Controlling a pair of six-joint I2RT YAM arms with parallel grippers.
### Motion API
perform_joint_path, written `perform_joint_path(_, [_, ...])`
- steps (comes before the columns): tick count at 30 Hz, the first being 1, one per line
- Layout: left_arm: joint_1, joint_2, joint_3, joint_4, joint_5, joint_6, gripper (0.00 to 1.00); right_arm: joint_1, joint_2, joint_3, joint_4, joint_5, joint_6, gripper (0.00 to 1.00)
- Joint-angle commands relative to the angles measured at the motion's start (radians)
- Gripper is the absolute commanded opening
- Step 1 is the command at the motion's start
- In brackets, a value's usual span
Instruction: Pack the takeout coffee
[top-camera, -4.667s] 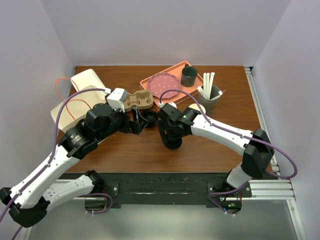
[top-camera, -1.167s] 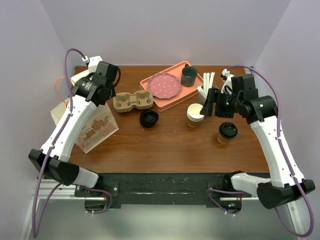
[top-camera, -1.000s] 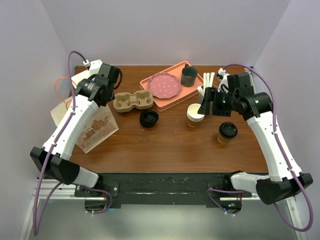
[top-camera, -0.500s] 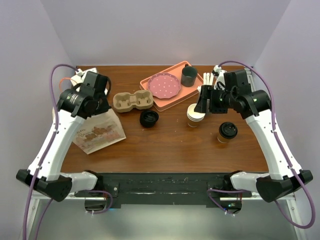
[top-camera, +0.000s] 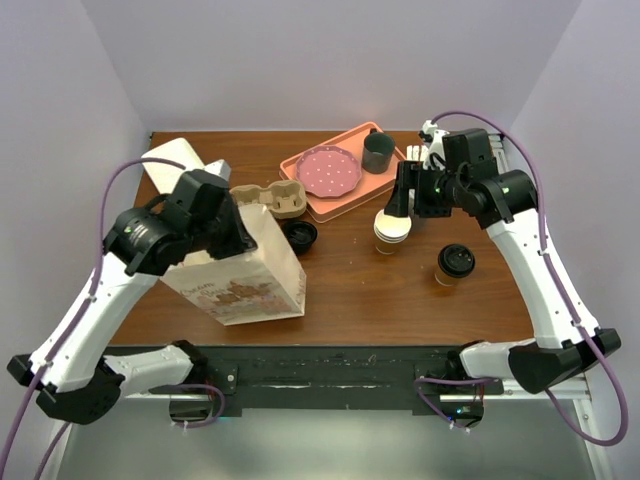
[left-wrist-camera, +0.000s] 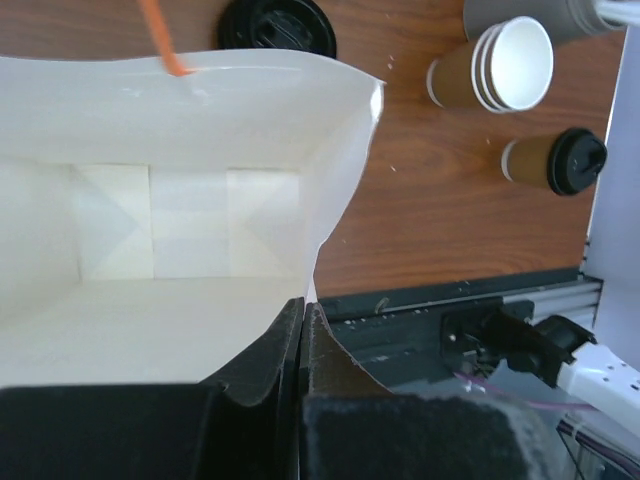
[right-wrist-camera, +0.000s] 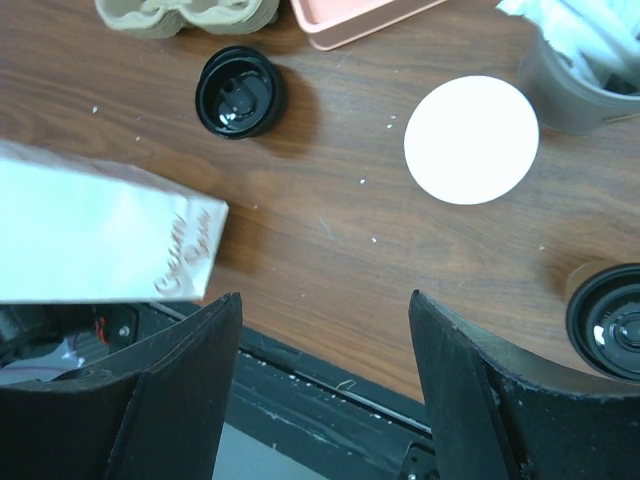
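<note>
Left gripper is pinched tight on the rim of the white paper bag, mouth gaping. Right gripper hangs with fingers spread above the stack of lidless brown paper cups. The small brown paper cup with the black sip lid stands just off its right finger, well apart from the bag

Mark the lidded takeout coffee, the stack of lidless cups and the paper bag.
takeout coffee (top-camera: 457, 259), top view, on its black lid.
stack of lidless cups (top-camera: 393, 225), top view, on the top cup's white inside.
paper bag (top-camera: 250, 265), top view, on its broad side face.
</note>
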Motion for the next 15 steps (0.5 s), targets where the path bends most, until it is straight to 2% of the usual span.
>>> perform_joint_path(1, [-0.08,0.031,-0.011,0.122,0.023,-0.124,0.0,0.004,-0.016,0.049,0.004,0.035,-0.018,0.72])
perform_joint_path(15, [-0.344,0.229,0.022,0.325,-0.064,-0.253,0.0,0.005,-0.054,0.011,-0.006,0.092,-0.021,0.73])
